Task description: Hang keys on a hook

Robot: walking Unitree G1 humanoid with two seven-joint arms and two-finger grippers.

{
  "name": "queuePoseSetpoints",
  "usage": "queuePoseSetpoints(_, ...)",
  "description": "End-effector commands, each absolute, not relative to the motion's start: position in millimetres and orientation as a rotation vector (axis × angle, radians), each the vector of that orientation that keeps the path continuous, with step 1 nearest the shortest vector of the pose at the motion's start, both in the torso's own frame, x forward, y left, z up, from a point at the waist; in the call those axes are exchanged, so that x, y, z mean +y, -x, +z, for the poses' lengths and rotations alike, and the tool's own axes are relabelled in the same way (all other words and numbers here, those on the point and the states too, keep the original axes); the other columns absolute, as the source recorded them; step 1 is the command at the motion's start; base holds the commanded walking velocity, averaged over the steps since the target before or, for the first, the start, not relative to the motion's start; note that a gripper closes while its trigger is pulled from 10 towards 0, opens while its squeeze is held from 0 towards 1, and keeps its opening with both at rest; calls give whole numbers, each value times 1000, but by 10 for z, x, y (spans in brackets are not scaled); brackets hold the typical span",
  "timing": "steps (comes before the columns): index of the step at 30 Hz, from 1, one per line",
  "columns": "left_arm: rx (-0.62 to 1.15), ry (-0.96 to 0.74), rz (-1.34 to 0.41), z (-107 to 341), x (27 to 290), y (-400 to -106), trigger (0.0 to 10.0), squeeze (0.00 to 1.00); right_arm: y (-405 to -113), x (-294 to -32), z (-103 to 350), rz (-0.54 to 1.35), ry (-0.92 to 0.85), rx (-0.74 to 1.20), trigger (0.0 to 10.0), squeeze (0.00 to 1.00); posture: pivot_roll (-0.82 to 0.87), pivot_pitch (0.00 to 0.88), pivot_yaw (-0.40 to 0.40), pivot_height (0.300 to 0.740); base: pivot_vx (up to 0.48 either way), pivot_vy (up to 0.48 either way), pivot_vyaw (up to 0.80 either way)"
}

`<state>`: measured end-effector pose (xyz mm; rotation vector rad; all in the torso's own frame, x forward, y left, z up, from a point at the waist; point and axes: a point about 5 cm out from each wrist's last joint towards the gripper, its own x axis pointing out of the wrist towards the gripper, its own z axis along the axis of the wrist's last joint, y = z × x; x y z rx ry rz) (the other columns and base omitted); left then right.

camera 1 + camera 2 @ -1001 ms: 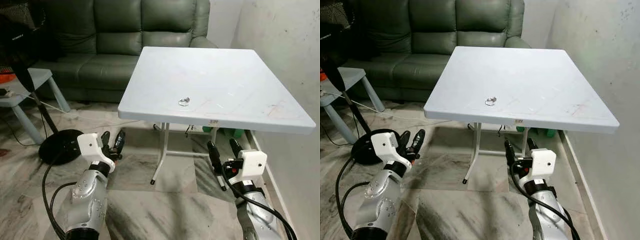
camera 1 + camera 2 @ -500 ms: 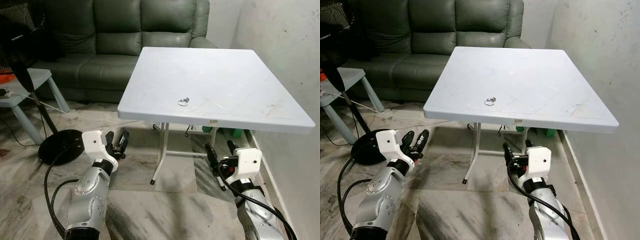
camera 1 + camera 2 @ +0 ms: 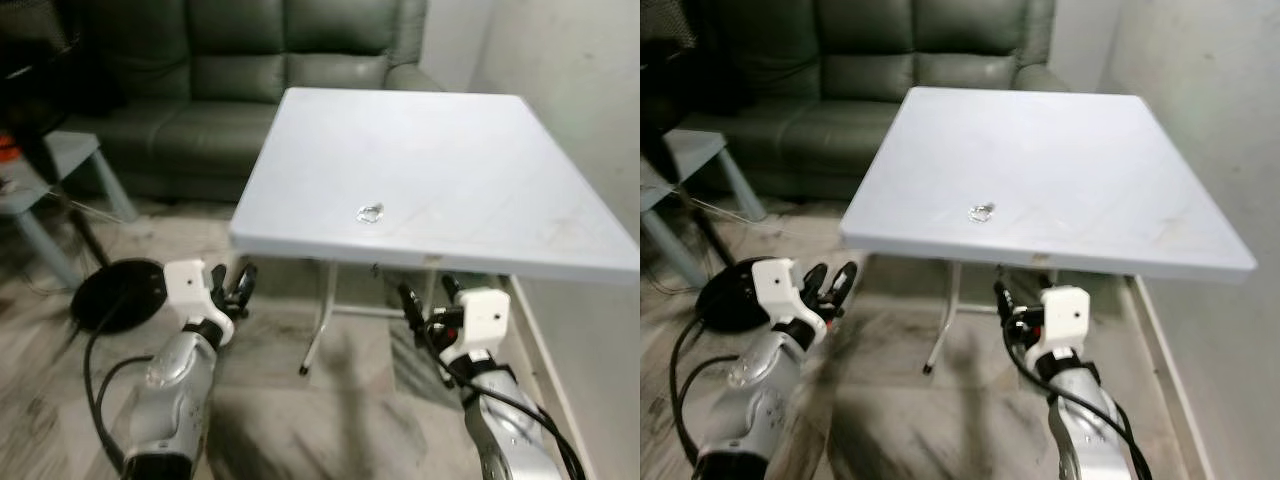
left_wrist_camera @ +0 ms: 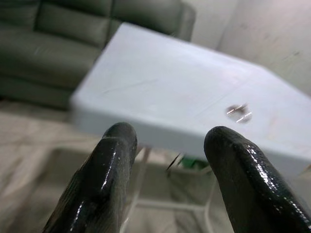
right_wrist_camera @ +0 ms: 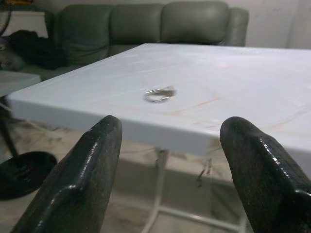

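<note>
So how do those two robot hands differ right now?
The left gripper hangs out beside the white table, over the floor near the fan base; the right gripper sits in front of the table's front edge. Both are open, empty and higher than the keys.

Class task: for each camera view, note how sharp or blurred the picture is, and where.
Left and right eye views: motion-blurred throughout, floor smeared, keys a soft glint on the white table. Left wrist view: table hazy, fingers fairly sharp. Right wrist view: keys blurred, fingers fairly sharp.
</note>
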<state>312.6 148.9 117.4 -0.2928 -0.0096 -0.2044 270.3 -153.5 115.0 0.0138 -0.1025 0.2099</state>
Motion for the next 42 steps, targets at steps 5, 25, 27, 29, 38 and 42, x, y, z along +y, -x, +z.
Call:
queuePoseSetpoints(5,0,289,-218,1188,1436,-3141,10000,0,-2692,-1594,1173,192,5,-105,10000,0,20,0,16,740,311,0,0)
queuePoseSetpoints(25,3,294,-217,1201,1435,-3143,10000,0,-2688,-1593,1172,195,8,-103,10000,0,23,0,14,740,309,0,0)
queuePoseSetpoints(27,3,296,-218,1200,1433,-3139,10000,0,-2686,-1596,1170,195,10,-102,10000,0,23,0,15,740,307,0,0)
queuePoseSetpoints(29,4,297,-216,1201,1428,-3139,10000,0,-2684,-1599,1169,196,10,-101,10000,0,23,0,13,740,311,0,0)
queuePoseSetpoints(38,3,300,-216,1208,1431,-3138,10000,0,-2685,-1593,1171,198,11,-101,10000,0,24,0,13,740,310,0,0)
queuePoseSetpoints(42,2,301,-214,1212,1432,-3142,10000,0,-2689,-1594,1173,199,10,-100,10000,0,26,0,12,740,309,0,0)
